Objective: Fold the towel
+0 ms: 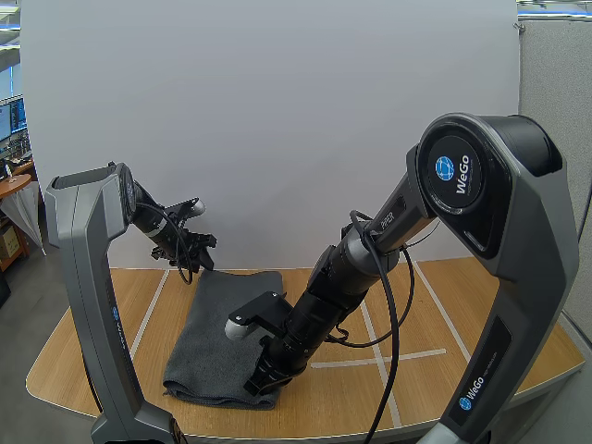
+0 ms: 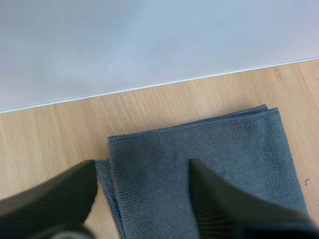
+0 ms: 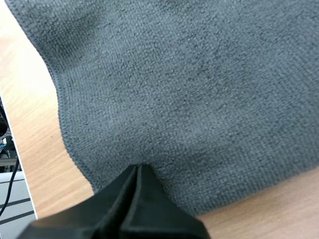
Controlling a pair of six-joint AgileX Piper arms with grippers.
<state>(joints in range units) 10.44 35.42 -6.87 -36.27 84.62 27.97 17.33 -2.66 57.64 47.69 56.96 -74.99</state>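
Note:
A dark grey towel [image 1: 222, 324] lies folded in a long rectangle on the wooden table [image 1: 481, 305], left of centre. My left gripper [image 1: 197, 252] hovers over the towel's far left corner. In the left wrist view the left gripper [image 2: 143, 172] is open, its fingers [image 2: 224, 204] apart above the towel's [image 2: 199, 144] far edge and holding nothing. My right gripper [image 1: 260, 380] is down at the near right corner. In the right wrist view the right gripper [image 3: 135, 169] is shut, and the towel [image 3: 189, 89] puckers into its tips.
White tape lines [image 1: 407, 356] cross the table right of the towel. A white panel [image 1: 277, 111] stands along the table's far edge, close behind the towel. The table's near edge [image 1: 305, 435] runs just in front of the towel.

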